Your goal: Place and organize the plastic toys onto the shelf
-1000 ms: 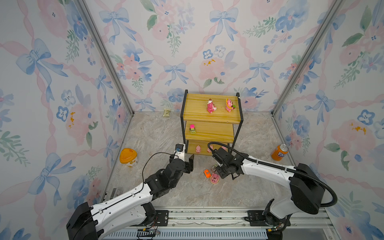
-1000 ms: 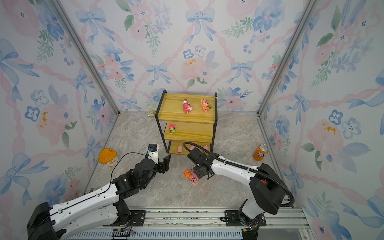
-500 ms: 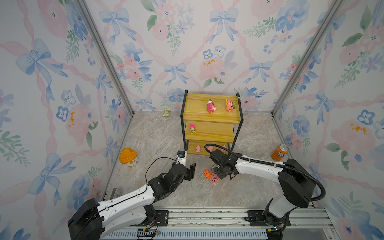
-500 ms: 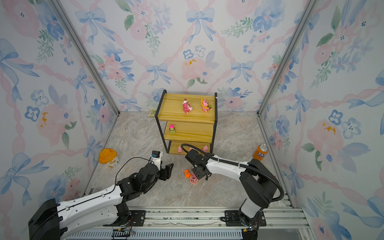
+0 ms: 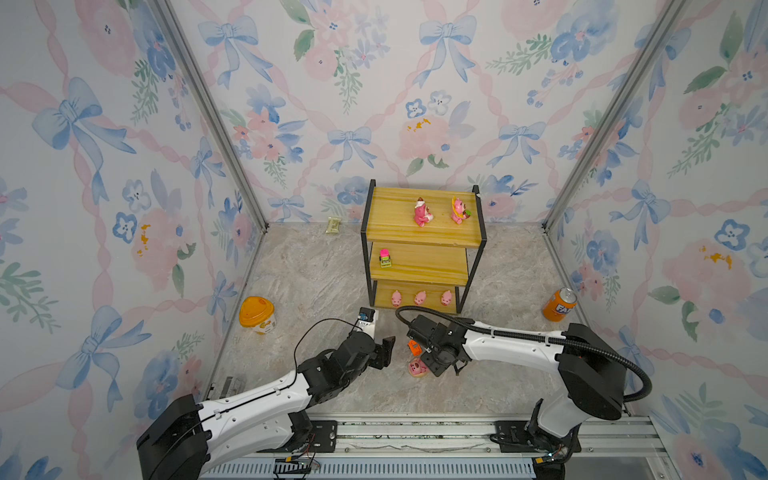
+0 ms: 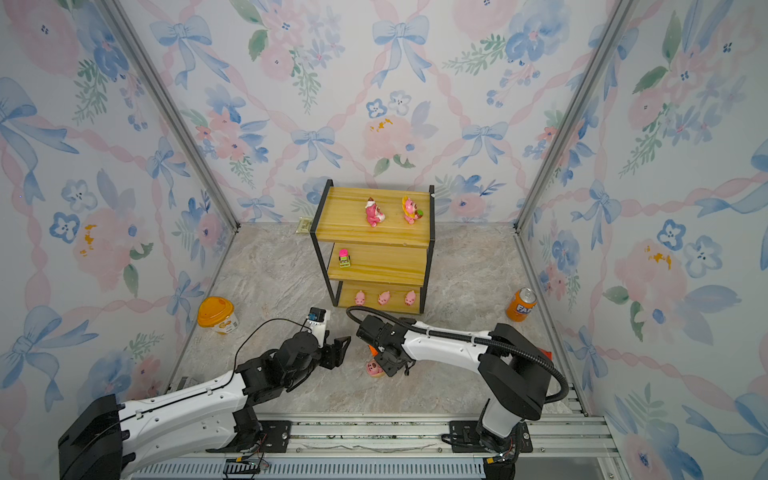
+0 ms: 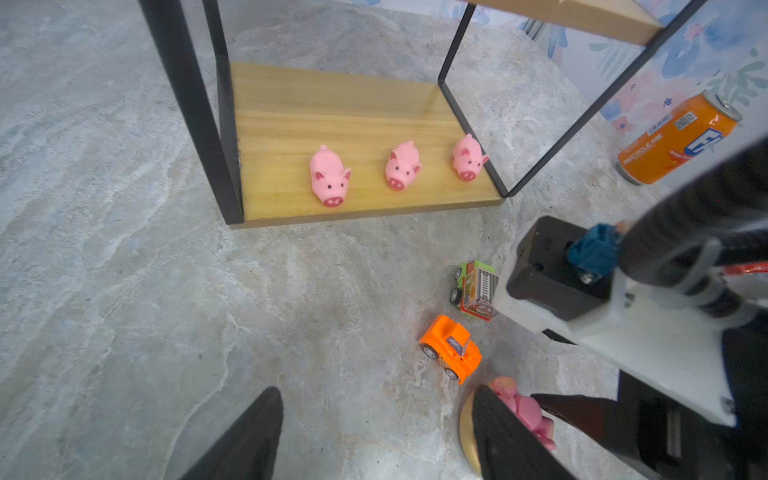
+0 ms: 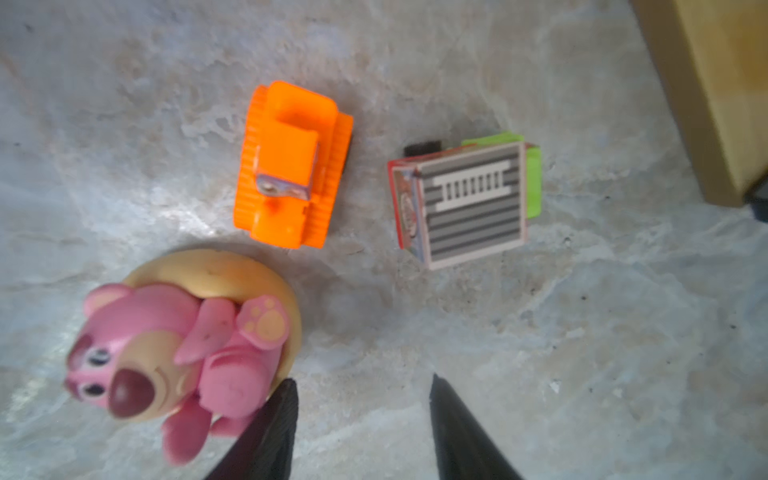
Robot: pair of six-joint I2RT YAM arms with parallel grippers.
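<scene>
The shelf (image 5: 390, 222) stands at the back middle. Two pink figurines (image 5: 422, 212) stand on its top board, a pink-green car (image 5: 385, 258) on the middle board, and three pink pigs (image 7: 402, 166) on the bottom board. On the floor in front lie an orange car (image 8: 291, 166), a grey-green car (image 8: 469, 203) and a third pink figurine (image 8: 174, 353) on a tan base. My right gripper (image 8: 362, 380) is open over bare floor, one finger right beside that figurine. My left gripper (image 7: 376, 399) is open and empty, just left of these toys.
An orange-lidded yellow tub (image 5: 257, 314) sits by the left wall and an orange soda can (image 5: 559, 304) by the right wall. A small packet (image 5: 333, 225) lies at the back wall. The right arm covers the grey-green car in both top views.
My left gripper has drawn back from the shelf's foot toward the front and sunk lower. My right gripper has shifted slightly forward beside the figurine. Neither opening has changed.
</scene>
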